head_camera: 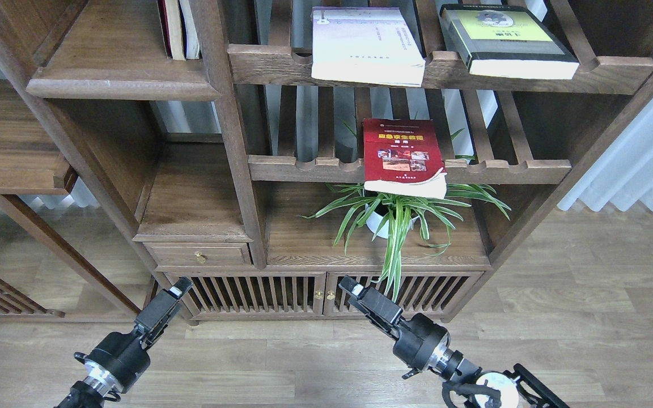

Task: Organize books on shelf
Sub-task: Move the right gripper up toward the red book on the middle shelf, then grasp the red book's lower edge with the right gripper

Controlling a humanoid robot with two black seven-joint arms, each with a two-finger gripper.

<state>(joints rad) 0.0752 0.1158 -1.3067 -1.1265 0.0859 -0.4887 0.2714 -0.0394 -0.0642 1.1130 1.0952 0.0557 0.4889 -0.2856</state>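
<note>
The red book (403,154) lies flat on the lower slatted rack, its front end hanging over the rail. The pale white-lavender book (365,45) and the thick yellow-green book (505,39) lie flat on the upper slatted rack. The solid dark shelf (119,88) with the rounded front edge is at the upper left. My left gripper (178,290) and right gripper (350,287) are low in front of the cabinet doors, far below all the books. Both are empty, small and dark; I cannot tell their fingers apart.
Two upright books (178,28) stand at the right end of the solid shelf. A potted spider plant (388,218) stands under the red book. A drawer with a brass knob (199,258) and slatted cabinet doors (270,292) are below. A curtain (644,158) hangs at right.
</note>
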